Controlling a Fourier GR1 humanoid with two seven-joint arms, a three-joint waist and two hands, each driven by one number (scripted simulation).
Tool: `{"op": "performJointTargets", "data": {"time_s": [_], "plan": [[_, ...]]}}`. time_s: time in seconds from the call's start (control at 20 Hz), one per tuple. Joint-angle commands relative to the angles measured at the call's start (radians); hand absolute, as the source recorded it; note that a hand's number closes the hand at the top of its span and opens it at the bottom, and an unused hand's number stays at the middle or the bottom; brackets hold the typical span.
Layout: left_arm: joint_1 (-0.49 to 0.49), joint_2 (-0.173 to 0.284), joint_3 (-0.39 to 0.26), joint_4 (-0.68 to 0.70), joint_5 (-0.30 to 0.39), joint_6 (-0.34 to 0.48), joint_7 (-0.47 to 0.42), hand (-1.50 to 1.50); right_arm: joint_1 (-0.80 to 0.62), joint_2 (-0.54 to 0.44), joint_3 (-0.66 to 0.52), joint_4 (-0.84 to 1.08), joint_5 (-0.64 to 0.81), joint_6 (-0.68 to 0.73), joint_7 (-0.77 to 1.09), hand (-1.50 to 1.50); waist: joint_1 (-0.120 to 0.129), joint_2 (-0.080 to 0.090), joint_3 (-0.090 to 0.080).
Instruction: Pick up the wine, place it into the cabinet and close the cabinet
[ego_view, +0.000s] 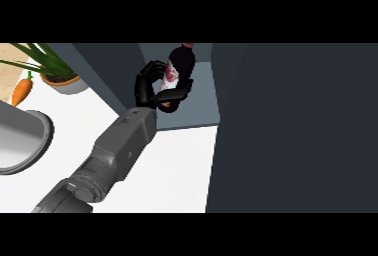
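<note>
Midway through the job, the left hand, fingers and thumb curled round the wine, holds it inside the open cabinet, above the shelf; letting go and shutting the door remain.

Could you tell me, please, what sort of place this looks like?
Probably a kitchen: a white counter carries an orange carrot and a round grey metal pot, and one hand holds a dark wine bottle inside a dark cabinet.
</note>
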Motion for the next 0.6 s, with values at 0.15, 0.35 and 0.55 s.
{"op": "performJointTargets", "data": {"time_s": [0.15, 0.35, 0.55], "plan": [[0.055, -0.006, 0.056, -0.009, 0.061, -0.102, 0.006, 1.50, 0.002, 0.020, 0.008, -0.041, -0.015, -0.021, 0.014, -1.50, -0.019, 0.001, 0.000], [0.090, -0.006, 0.045, -0.024, 0.073, -0.130, -0.015, 1.50, 0.011, 0.030, 0.047, -0.050, -0.012, -0.014, 0.023, -1.50, -0.037, -0.002, -0.001], [0.151, -0.006, 0.028, -0.038, 0.093, -0.163, -0.050, 1.50, 0.015, 0.037, 0.043, -0.035, -0.012, -0.011, 0.006, -1.50, -0.052, -0.004, -0.001]]}}
